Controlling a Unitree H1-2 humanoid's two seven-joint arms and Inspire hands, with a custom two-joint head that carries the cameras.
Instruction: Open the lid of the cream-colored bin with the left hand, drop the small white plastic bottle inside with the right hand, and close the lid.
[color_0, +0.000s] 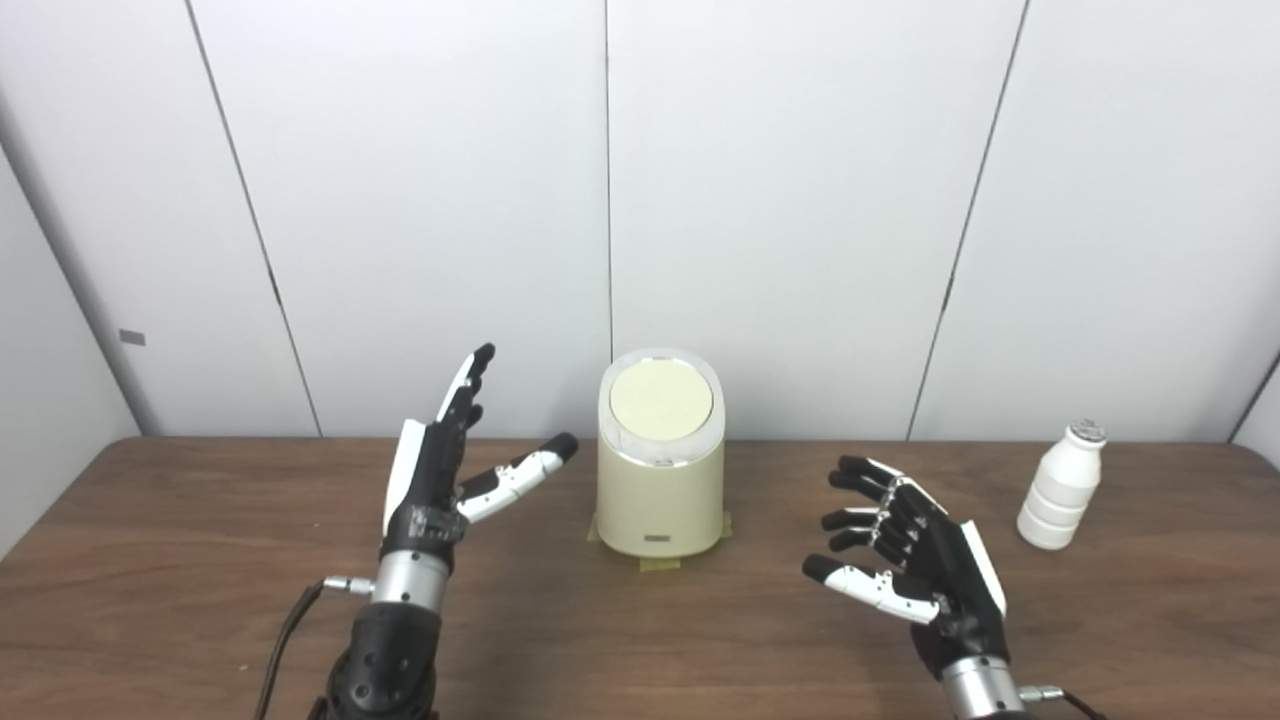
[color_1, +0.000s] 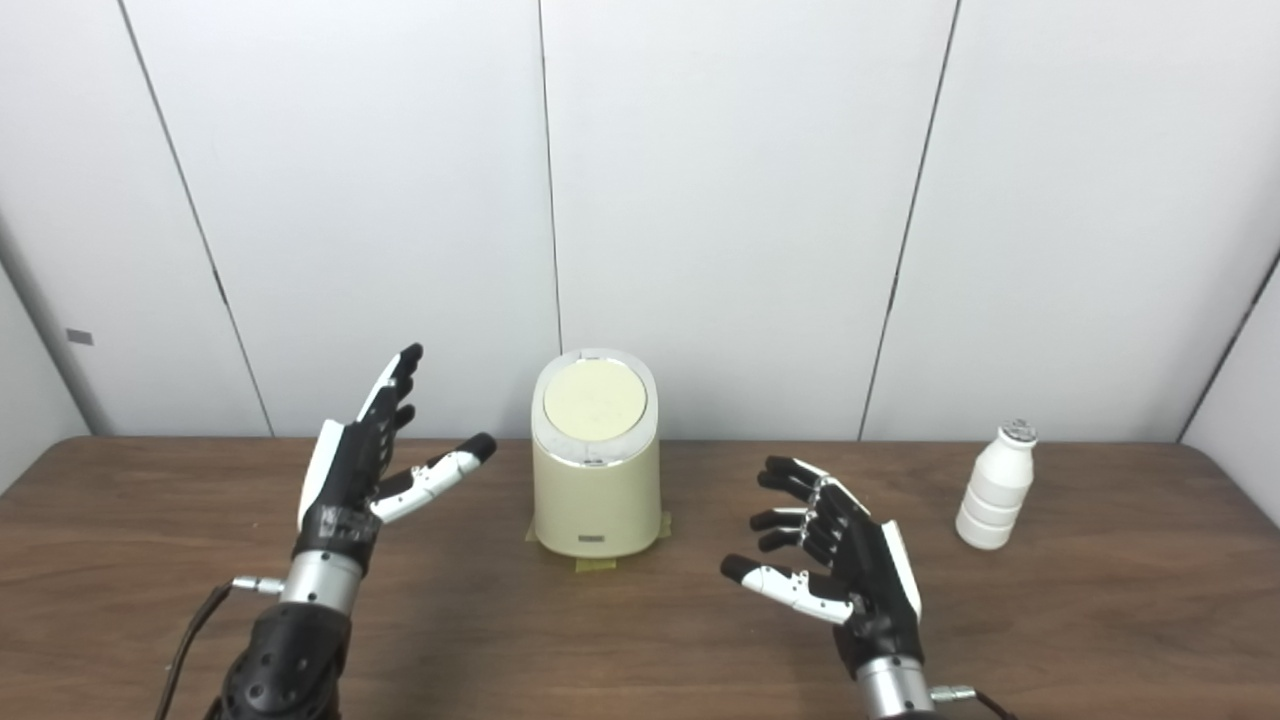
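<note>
Left eye view
Bin (color_0: 660, 490): cream-colored, upright near the table's (color_0: 200, 560) back edge, lid (color_0: 661, 398) down and flat; tape tabs (color_0: 660, 564) visible at the base.
Bottle (color_0: 1062, 486): small, white, upright, capped, well apart from the bin on its right side, close to the table's far right edge.
Left hand (color_0: 440, 470): raised beside the bin, fingers spread and pointing up, thumb stretched toward the bin wall but short of touching; holding nothing.
Right hand (color_0: 915, 555): low over the table between bin and bottle, fingers loosely curled and apart, palm turned toward the bin; empty.
Risk, lid: likely a push or lift type, hard to tell which; pressing off-centre or sideways could shove the whole bin rather than open it, though the tape should resist some of that.
Risk, bottle: tall, narrow, probably light; a glancing knuckle on approach could topple it, and from there roll it off the nearby edge.

Right eye view
Bin (color_1: 596, 490): same upright pose, lid closed; gap to the left thumb clearer here.
Left hand (color_1: 360, 460): open, splayed, above lid height at the fingertips.
Right hand (color_1: 840, 570): open, facing away from the bottle (color_1: 994, 486); needs to turn outward before any grasp.
Risk, order: lid not yet open, so arriving early with the bottle would leave nowhere to drop it.
Risk, crowding: both hands meeting over a narrow opening could collide, or let the lid fall on the bottle.
</note>
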